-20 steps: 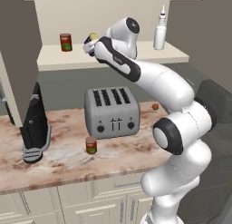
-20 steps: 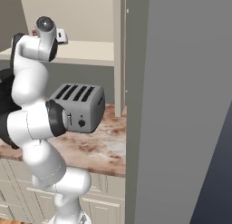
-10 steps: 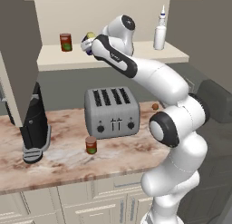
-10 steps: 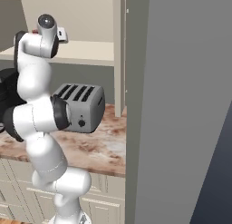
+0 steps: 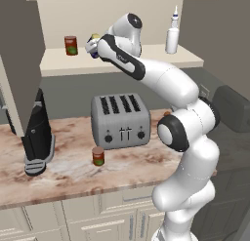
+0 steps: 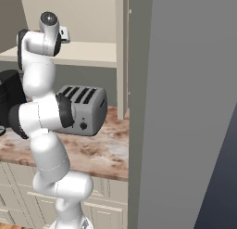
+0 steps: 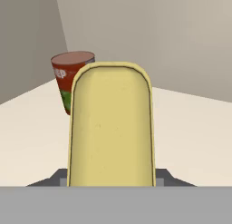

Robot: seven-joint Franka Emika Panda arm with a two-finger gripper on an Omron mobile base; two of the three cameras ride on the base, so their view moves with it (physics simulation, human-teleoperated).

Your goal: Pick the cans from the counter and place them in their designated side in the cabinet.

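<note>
The gripper (image 5: 93, 43) is raised to the cabinet (image 5: 122, 59) shelf and is clenched on the blue can (image 5: 93, 40), whose yellow top (image 7: 111, 123) is seen large and close in the hand view. The held can is kept over the left half of the shelf, just right of a red can (image 5: 71, 45) that stands upright there; in the hand view that red can (image 7: 70, 80) is seen behind the yellow top, partly covered by it. Whether the blue can touches the shelf cannot be told. A white bottle (image 5: 172, 36) stands at the right end of the shelf, well apart from both. On the table (image 5: 73, 171) below, another red can (image 5: 98, 156) with a green patch stands upright just in front of the toaster (image 5: 120, 121). A dark appliance (image 5: 37, 135) stands at the left of the table. In the right base view the arm (image 6: 39, 79) is seen rising past the toaster (image 6: 82, 110) toward the shelf.
</note>
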